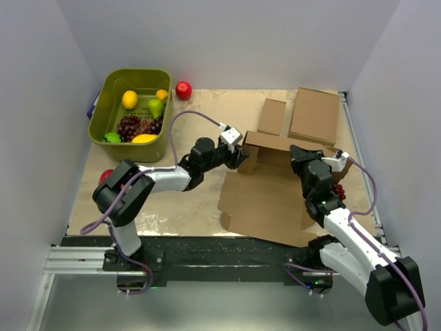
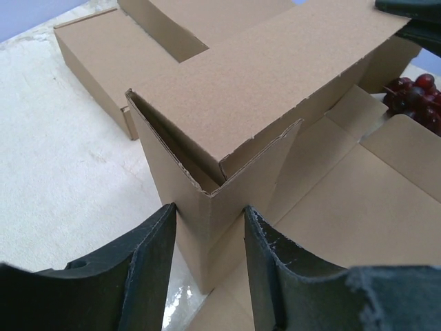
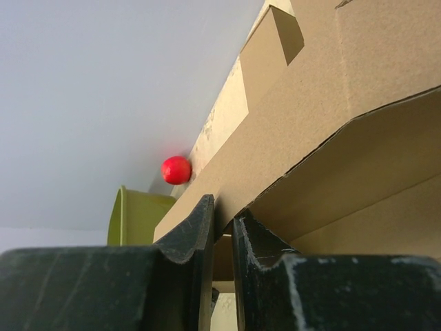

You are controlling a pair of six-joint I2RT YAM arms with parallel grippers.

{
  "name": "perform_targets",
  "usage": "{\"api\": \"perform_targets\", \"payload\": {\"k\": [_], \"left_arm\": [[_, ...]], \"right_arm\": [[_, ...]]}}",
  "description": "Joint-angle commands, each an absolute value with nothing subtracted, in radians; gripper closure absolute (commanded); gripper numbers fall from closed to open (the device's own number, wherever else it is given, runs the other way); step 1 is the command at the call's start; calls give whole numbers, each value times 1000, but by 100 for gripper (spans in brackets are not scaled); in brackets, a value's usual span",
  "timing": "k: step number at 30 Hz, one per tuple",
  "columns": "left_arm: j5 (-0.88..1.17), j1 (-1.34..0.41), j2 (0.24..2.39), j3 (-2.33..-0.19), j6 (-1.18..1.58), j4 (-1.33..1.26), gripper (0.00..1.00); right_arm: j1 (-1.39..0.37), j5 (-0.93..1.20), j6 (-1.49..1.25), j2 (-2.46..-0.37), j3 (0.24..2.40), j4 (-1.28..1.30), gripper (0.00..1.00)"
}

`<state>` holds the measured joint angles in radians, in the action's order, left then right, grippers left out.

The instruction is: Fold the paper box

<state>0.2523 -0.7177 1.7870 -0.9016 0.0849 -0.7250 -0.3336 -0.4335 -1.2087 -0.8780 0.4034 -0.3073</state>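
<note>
The paper box [image 1: 265, 203] lies mid-table right of centre, its brown base flat and its far wall [image 1: 275, 146] folded up. My left gripper [image 1: 238, 157] is at the wall's left corner. In the left wrist view the box [image 2: 275, 76] shows a raised corner that sits between the left gripper's [image 2: 210, 238] jaws, both fingers closing on it. My right gripper [image 1: 303, 155] is at the wall's right part. In the right wrist view the right gripper [image 3: 224, 215] is nearly closed, pinching a thin edge of the box's cardboard panel [image 3: 331, 89].
A green basket [image 1: 103, 103] of fruit stands at the back left, with a red apple [image 1: 183, 89] beside it. A small narrow brown box [image 1: 271, 116] and a medium flat brown box [image 1: 315, 114] lie behind the paper box. Red grapes [image 1: 337, 192] lie at its right edge.
</note>
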Motion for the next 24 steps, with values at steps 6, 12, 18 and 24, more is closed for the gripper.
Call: {"api": "perform_targets", "payload": {"k": [6, 12, 18, 24], "left_arm": [[12, -804, 1839, -965, 107, -764, 55], [-185, -870, 1871, -1020, 141, -700, 54], [-277, -870, 1907, -1042, 190, -698, 61], [-362, -871, 1942, -1057, 186, -742, 77]], "right_arm": [[-342, -402, -1164, -896, 408, -265, 88], [-341, -402, -1169, -893, 405, -261, 89], [-341, -390, -1178, -893, 397, -268, 89], [-341, -382, -1184, -891, 394, -268, 89]]}}
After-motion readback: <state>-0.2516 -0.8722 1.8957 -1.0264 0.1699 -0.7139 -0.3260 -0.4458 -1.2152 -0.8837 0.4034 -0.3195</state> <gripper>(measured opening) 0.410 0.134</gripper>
